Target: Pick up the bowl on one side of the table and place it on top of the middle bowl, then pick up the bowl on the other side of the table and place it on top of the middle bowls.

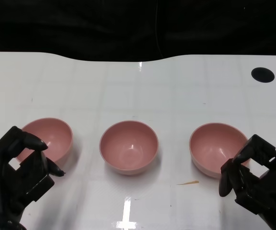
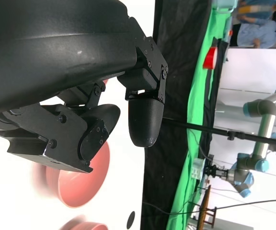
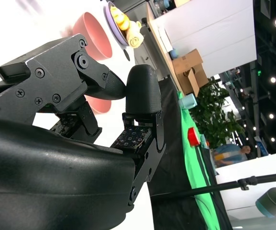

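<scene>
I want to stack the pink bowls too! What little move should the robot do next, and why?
Probably open the left hand and lower it to the left bowl. All three bowls sit apart on the table, none stacked yet. The left hand's fingers are still higher than that bowl's near rim, while the middle bowl waits empty. The right hand by the right bowl could go second.

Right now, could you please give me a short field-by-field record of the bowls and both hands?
surface: glossy white table
left bowl: pink plastic bowl, upright, empty
middle bowl: pink plastic bowl, upright, empty, nothing stacked on it
right bowl: pink plastic bowl, upright, empty
left robot hand: beside left bowl, holding nothing
right robot hand: beside right bowl, holding nothing
stacking: not yet begun
</scene>
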